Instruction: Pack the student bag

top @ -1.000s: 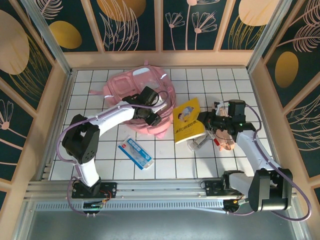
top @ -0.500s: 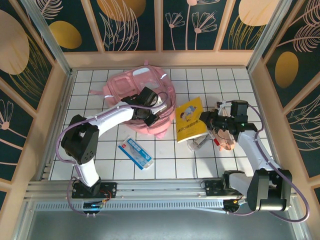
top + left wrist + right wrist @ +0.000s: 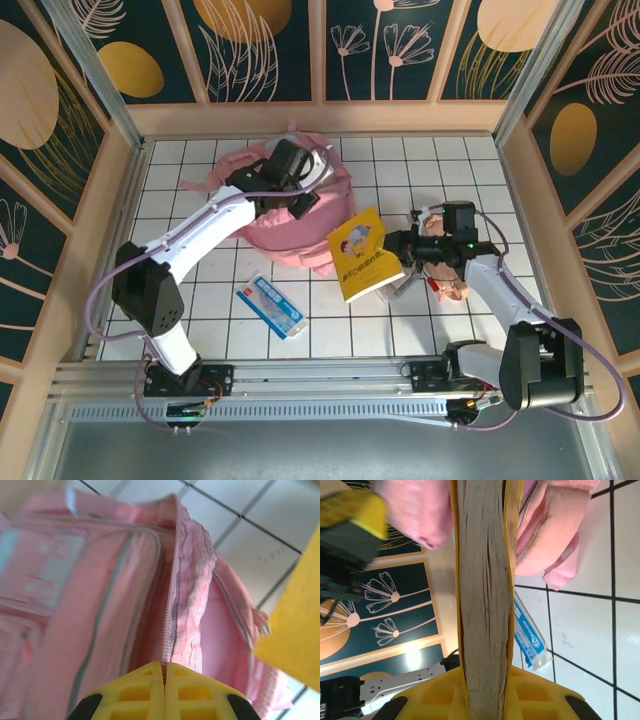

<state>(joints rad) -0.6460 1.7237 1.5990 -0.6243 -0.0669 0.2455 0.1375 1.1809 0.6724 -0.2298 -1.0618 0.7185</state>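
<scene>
Pinching the zipper edge of the bag (image 3: 290, 235), your left gripper (image 3: 164, 669) is clenched tight, with pink fabric caught between its fingers and the bag's mouth gaping just beside them. You'll find the bag lying on the table (image 3: 460, 170), toward 11 o'clock from centre. Your right gripper (image 3: 485, 687) is grasping a yellow book (image 3: 362, 258) by one edge and holding it tilted up at about 4 o'clock from the bag, close beside the pink fabric. A blue packet (image 3: 271, 306) lies flat at 6 o'clock from the bag, apart from it.
</scene>
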